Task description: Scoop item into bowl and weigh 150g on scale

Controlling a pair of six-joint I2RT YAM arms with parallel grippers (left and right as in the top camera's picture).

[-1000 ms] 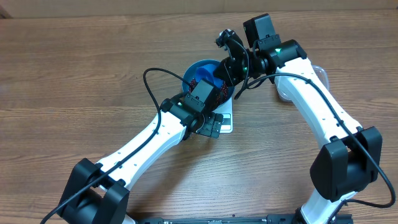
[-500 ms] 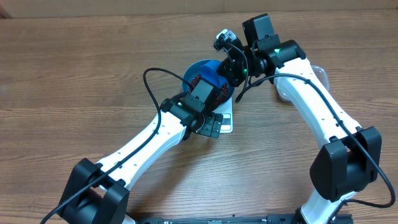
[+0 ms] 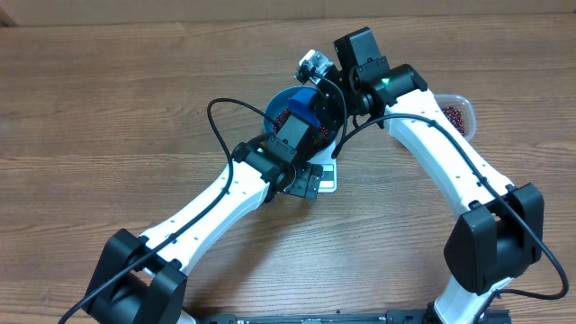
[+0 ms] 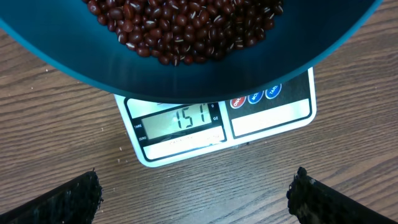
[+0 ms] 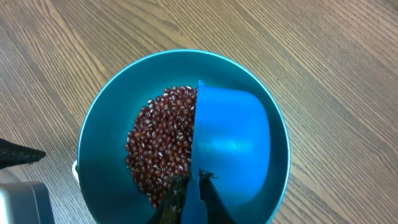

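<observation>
Just beyond the right gripper (image 5: pixel 189 190), beans (image 5: pixel 158 140) lie beside its gripped scoop (image 5: pixel 230 149).

Brown wood-grain table (image 3: pixel 99 117) w/ horiz. planks, soft even light

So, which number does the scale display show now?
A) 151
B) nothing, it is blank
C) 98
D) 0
A: in the left wrist view, the display of the scale, just below the bowl, reads 151.
</observation>
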